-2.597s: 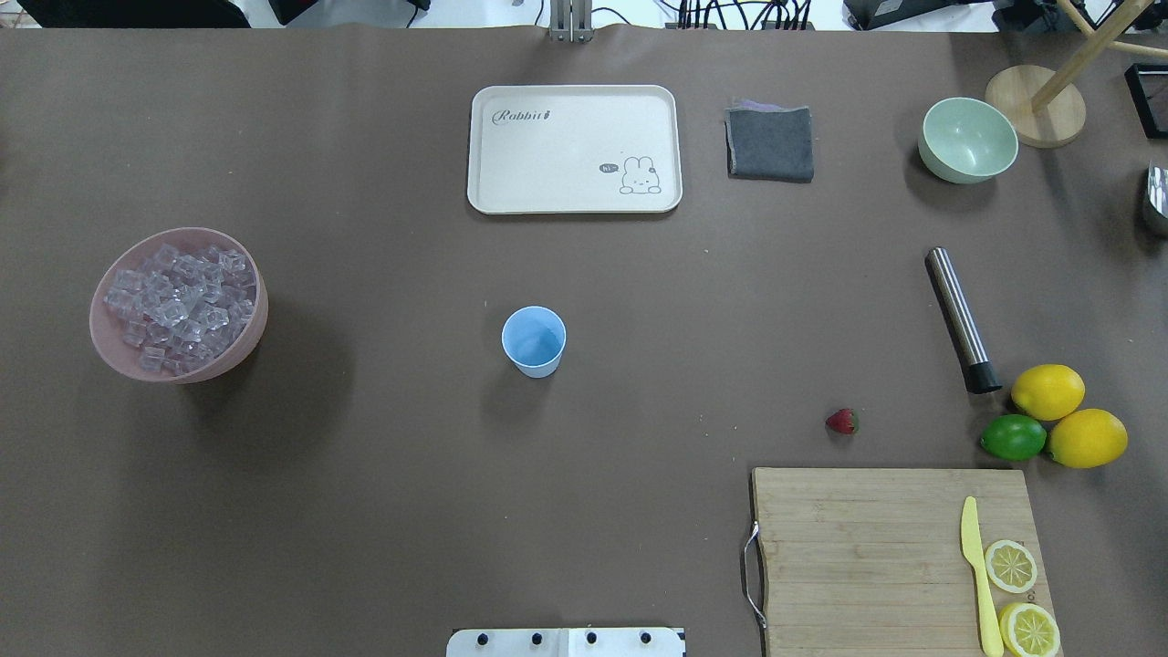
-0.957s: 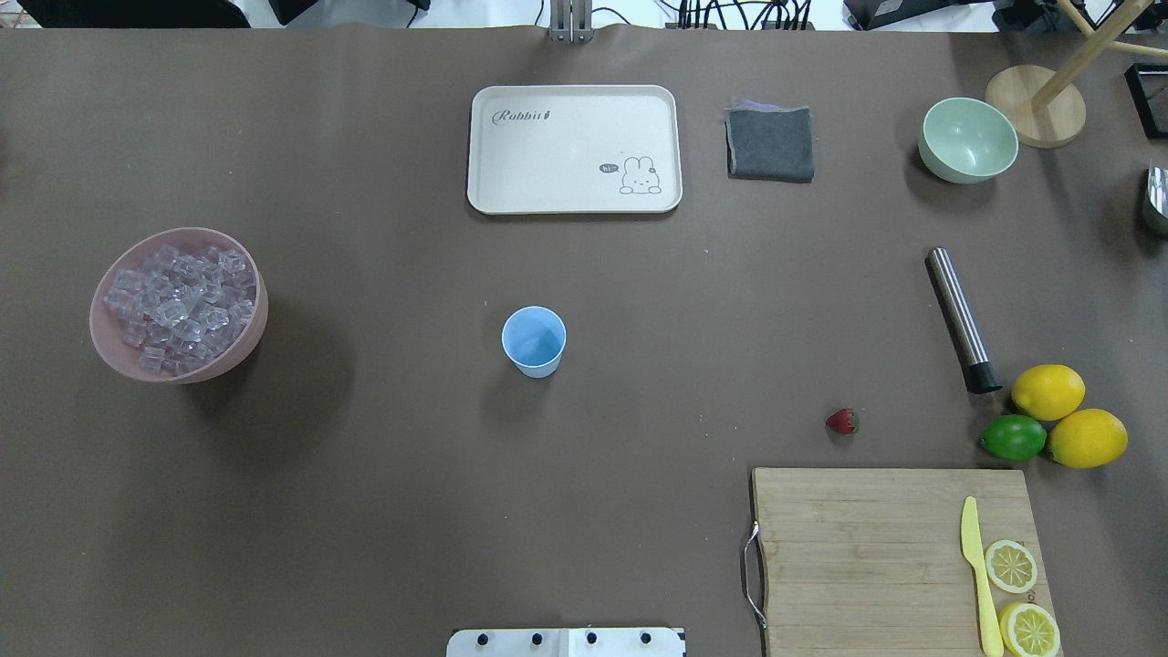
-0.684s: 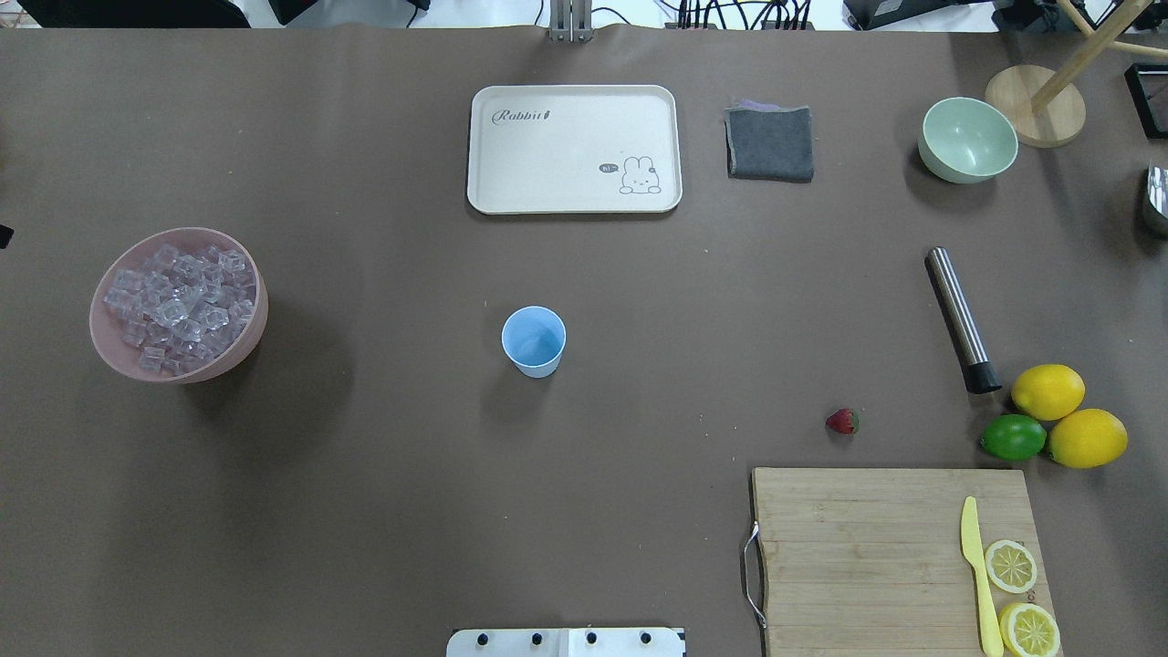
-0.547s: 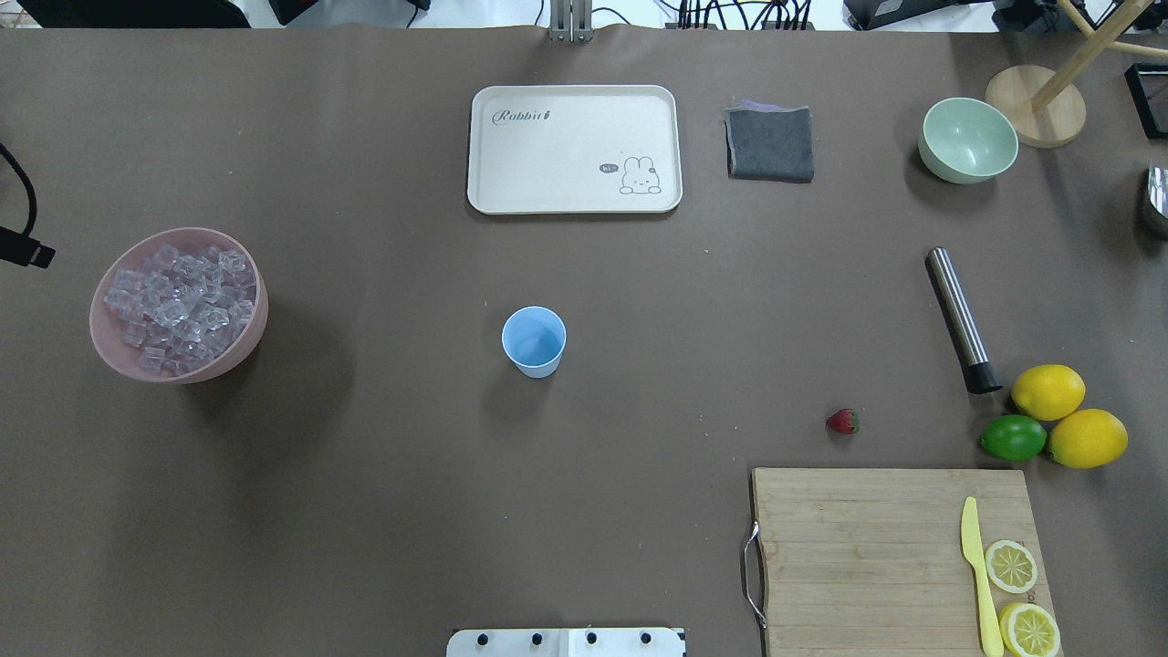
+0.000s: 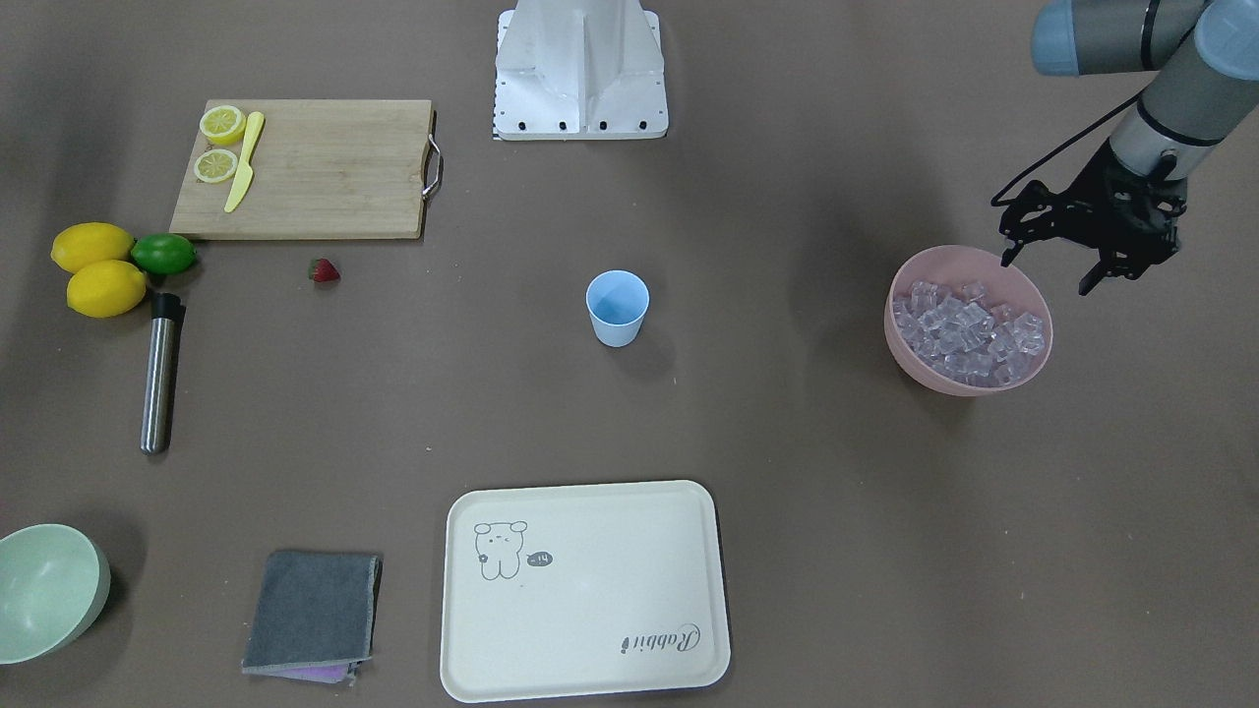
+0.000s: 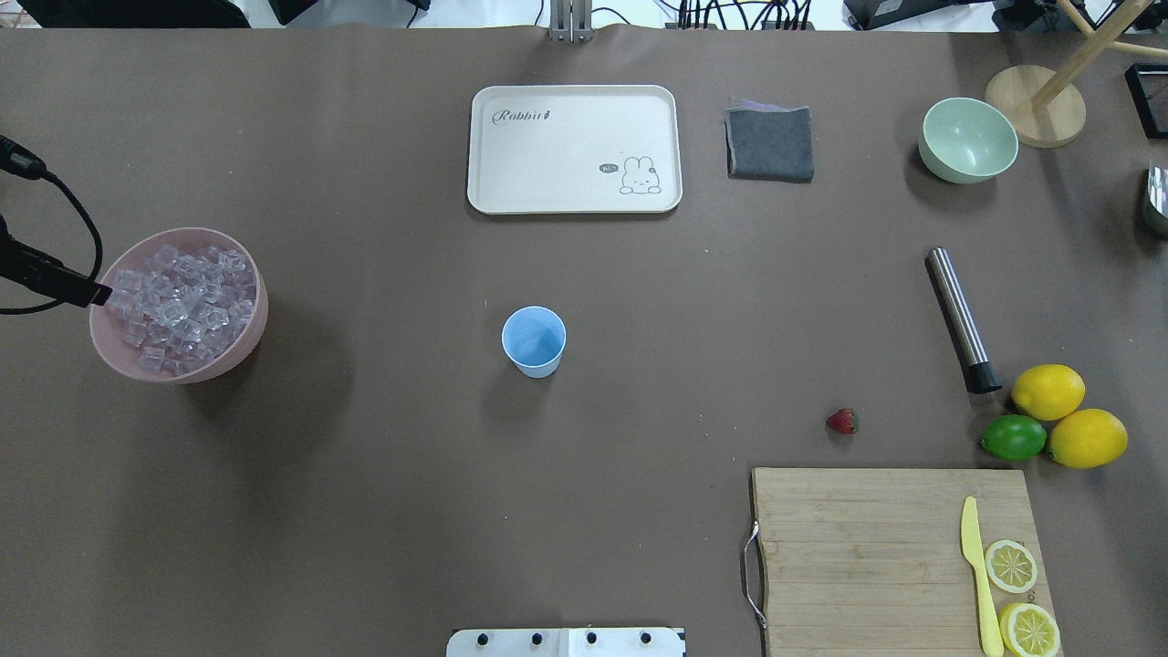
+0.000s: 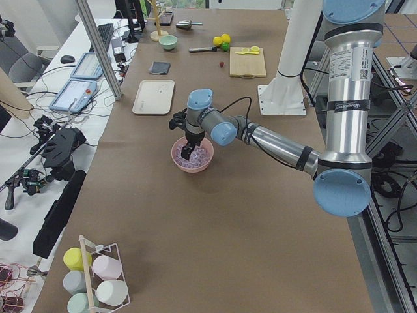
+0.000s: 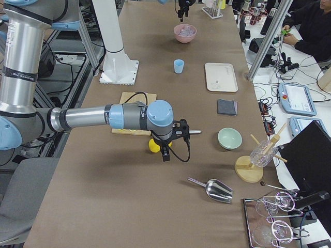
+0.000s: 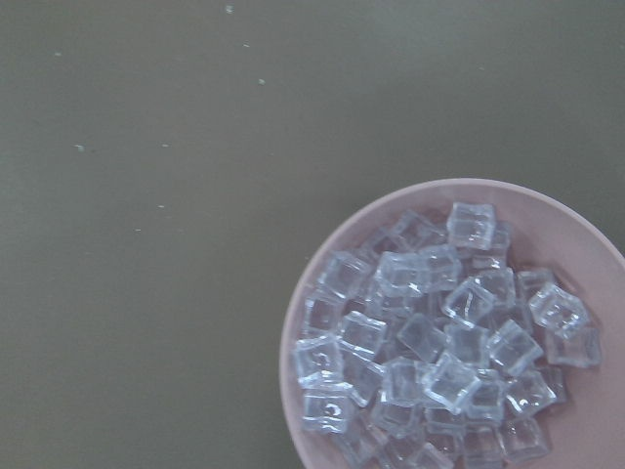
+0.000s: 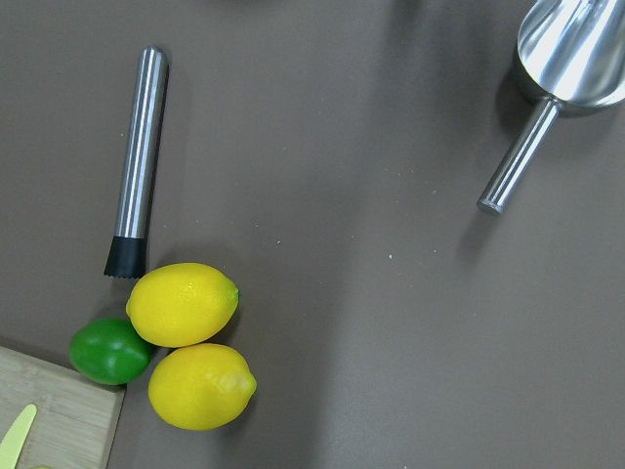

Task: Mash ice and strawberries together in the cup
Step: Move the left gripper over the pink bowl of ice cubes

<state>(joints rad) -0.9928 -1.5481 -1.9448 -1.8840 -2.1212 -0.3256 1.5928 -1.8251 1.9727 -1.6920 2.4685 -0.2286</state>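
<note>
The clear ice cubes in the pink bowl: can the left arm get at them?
Probably yes: the left gripper hangs open right over the pink bowl's edge, and the clear ice cubes lie uncovered.

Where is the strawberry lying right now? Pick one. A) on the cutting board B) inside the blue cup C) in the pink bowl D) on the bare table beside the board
D: the strawberry lies on the table just off the cutting board; the cup is empty.
</note>
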